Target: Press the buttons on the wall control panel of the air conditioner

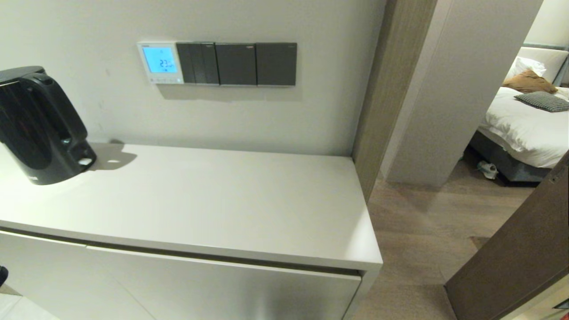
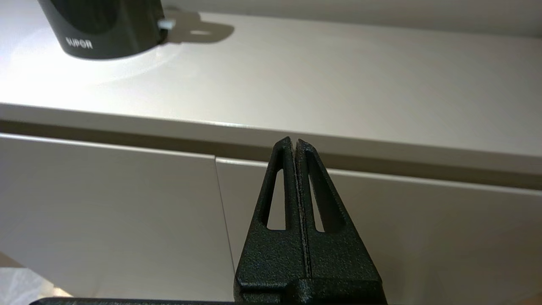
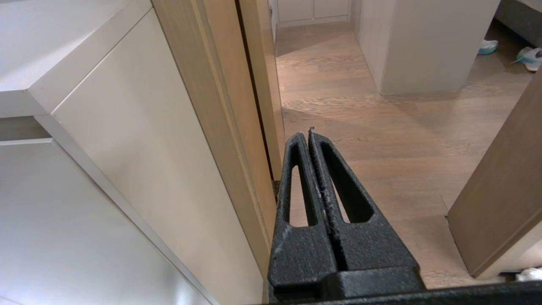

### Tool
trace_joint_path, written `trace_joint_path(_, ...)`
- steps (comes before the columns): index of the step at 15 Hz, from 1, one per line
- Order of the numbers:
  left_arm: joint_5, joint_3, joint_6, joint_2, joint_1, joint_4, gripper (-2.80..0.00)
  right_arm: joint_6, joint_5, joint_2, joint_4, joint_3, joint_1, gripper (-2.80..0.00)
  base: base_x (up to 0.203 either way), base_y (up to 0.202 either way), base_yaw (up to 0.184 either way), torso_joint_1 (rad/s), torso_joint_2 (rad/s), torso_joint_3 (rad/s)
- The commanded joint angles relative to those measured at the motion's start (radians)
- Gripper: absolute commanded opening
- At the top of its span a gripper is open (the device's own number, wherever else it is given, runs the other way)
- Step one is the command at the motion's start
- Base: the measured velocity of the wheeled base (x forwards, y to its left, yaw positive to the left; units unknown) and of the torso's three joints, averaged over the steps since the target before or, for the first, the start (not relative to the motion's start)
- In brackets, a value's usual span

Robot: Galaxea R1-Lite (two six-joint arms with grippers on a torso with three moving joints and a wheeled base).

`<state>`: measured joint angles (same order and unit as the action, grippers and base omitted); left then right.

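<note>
The white wall control panel (image 1: 160, 62) hangs on the wall above the cabinet, its screen lit blue with digits. The row of tiny pale buttons (image 1: 166, 80) runs along its lower edge. Only a bit of my left arm shows in the head view. My left gripper (image 2: 294, 140) is shut and empty, low in front of the cabinet's front edge. My right gripper (image 3: 305, 133) is shut and empty, low beside the cabinet's right end, over the wooden floor.
Three dark grey switch plates (image 1: 236, 64) sit right of the panel. A black kettle (image 1: 36, 124) stands on the white cabinet top (image 1: 213, 200) at the left; it also shows in the left wrist view (image 2: 101, 25). A wooden door frame (image 1: 382, 93) and an open door (image 1: 524, 253) are at the right.
</note>
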<state>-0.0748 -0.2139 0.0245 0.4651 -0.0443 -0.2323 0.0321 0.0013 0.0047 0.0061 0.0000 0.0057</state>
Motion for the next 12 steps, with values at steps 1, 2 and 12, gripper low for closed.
trace_joint_path(1,0.000,0.046,-0.001,-0.015,0.000,-0.002,-2.80,0.000,0.000,0.001,0.000,0.002,0.000,-2.80,0.000,0.000,0.000,0.000,0.00,0.000)
trace_joint_path(2,-0.001,0.068,-0.002,-0.023,0.000,-0.002,-2.80,0.000,0.000,0.001,0.000,0.000,0.000,-2.80,0.000,0.000,0.000,0.000,0.00,0.000)
trace_joint_path(12,0.018,0.212,-0.029,-0.174,-0.002,0.029,-2.80,0.000,0.000,0.001,0.000,0.000,0.000,-2.80,0.000,0.000,0.000,0.000,0.00,0.000)
